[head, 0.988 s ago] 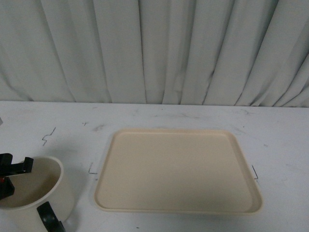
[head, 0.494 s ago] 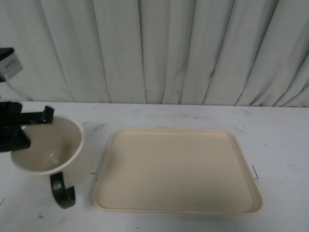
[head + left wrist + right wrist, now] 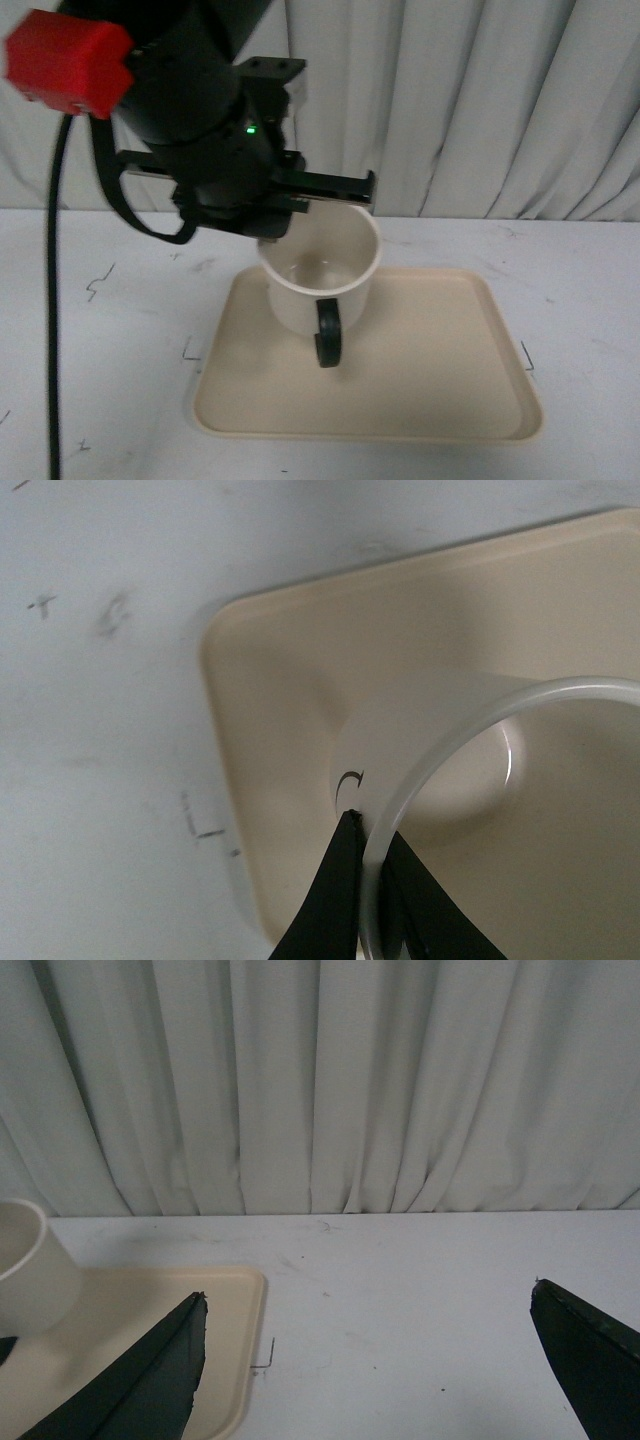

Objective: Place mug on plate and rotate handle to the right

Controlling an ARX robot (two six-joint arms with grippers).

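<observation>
Observation, left to right. The near-left area of the table [image 3: 100, 400], where the mug stood a second ago, is now vacant. My left gripper [image 3: 368, 900] has carried the mug [image 3: 310, 295] up and rightward in that interval. It is clamped on the mug's wall, one finger inside the rim and one outside.

The mug is now over the left-centre portion of the plate [image 3: 450, 400], mouth upward. I cannot tell whether its base is resting on the plate or is just clear of it; the left wrist view shows a shadow beneath it, which suggests a small gap.

The handle [image 3: 328, 335] faces the near side, toward the robot, not right.

My right gripper [image 3: 365, 1300] has its jaws wide apart and holds nothing, well to the right of the mug.

Assessment: the transfer is essentially complete. Set-down, release and a quarter turn of the handle to the right are outstanding.
</observation>
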